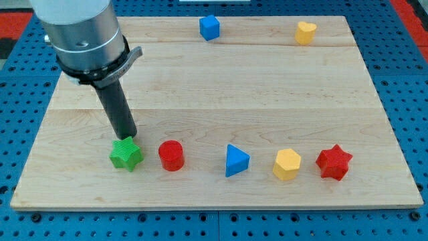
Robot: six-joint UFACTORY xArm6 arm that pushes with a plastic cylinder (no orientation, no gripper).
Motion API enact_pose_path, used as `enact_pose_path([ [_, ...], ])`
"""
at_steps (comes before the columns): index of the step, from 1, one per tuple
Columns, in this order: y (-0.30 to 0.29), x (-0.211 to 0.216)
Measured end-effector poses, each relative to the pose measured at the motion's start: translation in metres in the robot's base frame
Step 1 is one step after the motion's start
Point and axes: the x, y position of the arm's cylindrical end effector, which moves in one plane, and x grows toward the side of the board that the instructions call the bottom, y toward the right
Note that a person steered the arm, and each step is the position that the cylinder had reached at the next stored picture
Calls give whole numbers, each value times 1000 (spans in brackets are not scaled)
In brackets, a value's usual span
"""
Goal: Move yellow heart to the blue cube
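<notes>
The yellow heart (305, 32) lies near the view's top right of the wooden board (221, 87). The blue cube (209, 27) sits at the view's top centre, well to the left of the heart. My tip (128, 137) is at the lower left, touching or just behind the top of a green star (126, 154), far from both the heart and the cube.
Along the view's bottom stand a red cylinder (171, 155), a blue triangular block (236, 161), a yellow hexagon block (287, 164) and a red star (334, 162). The board lies on a blue perforated base (13, 100).
</notes>
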Motion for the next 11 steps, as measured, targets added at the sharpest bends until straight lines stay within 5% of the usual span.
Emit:
enact_pose_path([
  [1, 48, -56],
  [2, 157, -105],
  [5, 415, -165],
  [6, 438, -215],
  [8, 317, -235],
  [11, 261, -269],
])
